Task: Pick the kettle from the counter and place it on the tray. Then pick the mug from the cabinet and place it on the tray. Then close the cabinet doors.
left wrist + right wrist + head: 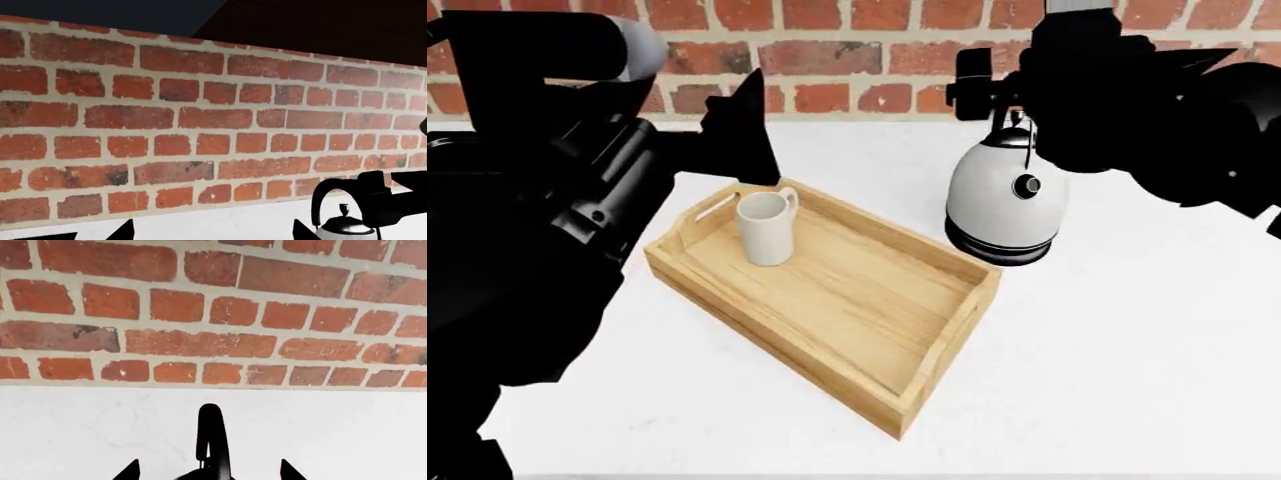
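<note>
My right tool (208, 471) straddles the kettle's (1006, 195) handle (211, 435), fingers spread, ready to lift it onto the tray (941, 345).

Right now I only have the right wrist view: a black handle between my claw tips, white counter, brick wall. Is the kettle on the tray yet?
Observer: No. The kettle stands on the counter, outside the tray, beside its far right side.
Operator: Is the mug in the tray?
Observer: Yes, it stands upright at the tray's far left end.
Operator: And the left claw?
Observer: It is open and holds nothing, near the mug's end of the tray.
</note>
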